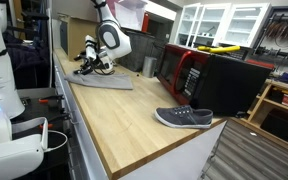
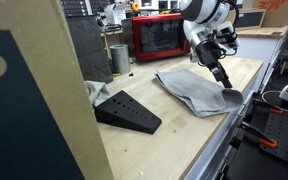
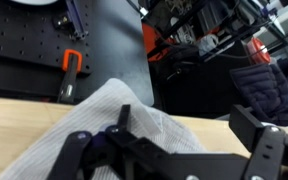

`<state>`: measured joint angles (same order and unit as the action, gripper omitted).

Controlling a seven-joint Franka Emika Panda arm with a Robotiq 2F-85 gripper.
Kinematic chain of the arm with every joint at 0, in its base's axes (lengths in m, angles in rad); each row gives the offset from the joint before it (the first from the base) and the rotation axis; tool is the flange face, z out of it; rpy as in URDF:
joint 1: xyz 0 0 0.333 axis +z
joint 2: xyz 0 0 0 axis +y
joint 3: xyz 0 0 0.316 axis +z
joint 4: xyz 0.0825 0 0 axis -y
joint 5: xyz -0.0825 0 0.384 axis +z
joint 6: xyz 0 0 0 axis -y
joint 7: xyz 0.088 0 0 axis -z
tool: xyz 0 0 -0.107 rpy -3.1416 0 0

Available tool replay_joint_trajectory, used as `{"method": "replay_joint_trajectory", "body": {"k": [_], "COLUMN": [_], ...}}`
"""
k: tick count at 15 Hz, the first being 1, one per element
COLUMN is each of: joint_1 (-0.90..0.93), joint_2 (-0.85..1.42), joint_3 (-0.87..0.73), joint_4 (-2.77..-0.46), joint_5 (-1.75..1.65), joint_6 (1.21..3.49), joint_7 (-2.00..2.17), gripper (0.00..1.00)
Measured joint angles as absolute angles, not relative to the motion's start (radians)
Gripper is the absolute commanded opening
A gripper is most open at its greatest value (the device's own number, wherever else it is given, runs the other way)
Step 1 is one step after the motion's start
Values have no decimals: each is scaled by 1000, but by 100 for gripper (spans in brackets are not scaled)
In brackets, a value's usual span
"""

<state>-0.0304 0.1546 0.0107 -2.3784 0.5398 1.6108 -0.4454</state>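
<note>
Gripper point(image 2: 223, 80) tipped down over the grey cloth point(image 2: 189, 90). Fingers point(image 3: 267, 150) spread wide, nothing between them.

The cloth lies flat on the wooden counter point(image 2: 174, 135), spreading left and away from the fingertips. The tips stand at its near right corner by the counter edge; touching or just above, cannot tell. Its long axis runs far-left to near-right.

Soft ribbed weave, limp, with rumpled edges. Hard black wedge point(image 2: 129, 112) near, to the left. Grey shoe point(image 1: 184, 117) well apart. Boxy red microwave point(image 2: 159, 38) far behind.

Open counter point(image 1: 124, 125) fills the frame's centre, between the grey cloth point(image 1: 104, 81) at upper left and the shoe point(image 1: 184, 118) at right. The microwave point(image 1: 199, 72) blocks the upper right.
</note>
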Motion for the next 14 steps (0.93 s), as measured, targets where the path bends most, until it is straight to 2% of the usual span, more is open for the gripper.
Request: {"method": "replay_joint_trajectory", "body": {"k": [3, 7, 14], "joint_1": [-31, -40, -62], "joint_2": [133, 107, 97], "joint_3": [8, -6, -33], "joint_4": [-2377, -2346, -2252], "joint_5": [520, 515, 461], "joint_6": [1514, 1526, 1853], "joint_7": [-445, -447, -449], "gripper": [100, 100, 100]}}
